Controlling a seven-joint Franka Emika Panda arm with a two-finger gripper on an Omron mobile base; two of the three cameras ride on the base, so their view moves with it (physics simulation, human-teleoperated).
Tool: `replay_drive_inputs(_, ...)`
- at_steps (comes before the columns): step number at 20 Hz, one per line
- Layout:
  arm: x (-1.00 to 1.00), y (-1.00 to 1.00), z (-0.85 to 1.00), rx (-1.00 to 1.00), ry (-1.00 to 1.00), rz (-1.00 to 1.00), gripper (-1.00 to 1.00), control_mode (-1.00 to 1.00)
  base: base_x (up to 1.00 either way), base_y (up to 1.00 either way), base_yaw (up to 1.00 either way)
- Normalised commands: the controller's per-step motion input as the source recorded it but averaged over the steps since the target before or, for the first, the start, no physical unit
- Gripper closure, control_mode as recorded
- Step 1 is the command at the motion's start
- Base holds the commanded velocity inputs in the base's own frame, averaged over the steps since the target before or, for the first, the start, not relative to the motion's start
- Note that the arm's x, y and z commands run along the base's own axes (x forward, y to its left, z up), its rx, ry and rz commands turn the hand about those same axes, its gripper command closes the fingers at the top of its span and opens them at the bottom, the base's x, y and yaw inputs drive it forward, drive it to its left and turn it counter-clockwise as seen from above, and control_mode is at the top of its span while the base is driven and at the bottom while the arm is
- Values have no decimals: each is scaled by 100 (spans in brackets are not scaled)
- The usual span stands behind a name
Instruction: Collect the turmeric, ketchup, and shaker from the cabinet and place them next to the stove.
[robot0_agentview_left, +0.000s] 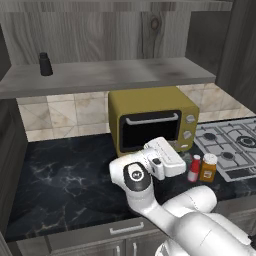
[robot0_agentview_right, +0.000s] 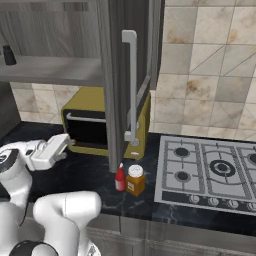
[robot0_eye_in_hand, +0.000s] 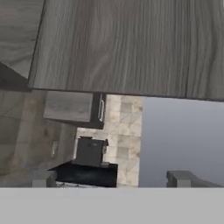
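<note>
The black shaker (robot0_agentview_left: 45, 64) (robot0_agentview_right: 8, 55) stands at the left end of the grey cabinet shelf (robot0_agentview_left: 125, 75). On the dark counter, the red ketchup bottle (robot0_agentview_left: 194, 168) (robot0_agentview_right: 120, 178) and the orange turmeric jar (robot0_agentview_left: 208, 167) (robot0_agentview_right: 135, 180) stand upright side by side, just left of the silver stove (robot0_agentview_left: 230, 142) (robot0_agentview_right: 210, 170). My gripper (robot0_eye_in_hand: 111, 178) (robot0_agentview_right: 69, 142) hangs low over the counter in front of the microwave, left of the two containers. Its fingers are spread wide and open, with nothing between them.
A yellow-olive microwave (robot0_agentview_left: 152, 120) sits on the counter under the shelf. The open cabinet door (robot0_agentview_right: 117, 75) with its long white handle (robot0_agentview_right: 131, 85) juts out above the ketchup and turmeric. A tiled wall stands behind.
</note>
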Motion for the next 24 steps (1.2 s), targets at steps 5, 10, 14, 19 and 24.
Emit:
replay_drive_inputs(5, -14, 30, 52, 3, 2, 40, -100, -100, 0, 0, 0)
replay_drive_inputs(10, 0, 15, 44, 11, 6, 54, -100, -100, 0, 0, 0)
replay_drive_inputs(14, 0, 18, 65, 11, 9, 52, -100, -100, 0, 0, 0)
replay_drive_inputs(19, 0, 41, 57, 15, 23, 50, -100, -100, 0, 0, 0)
replay_drive_inputs(24, 5, 42, 44, 19, 26, 53, -100, -100, 0, 0, 0)
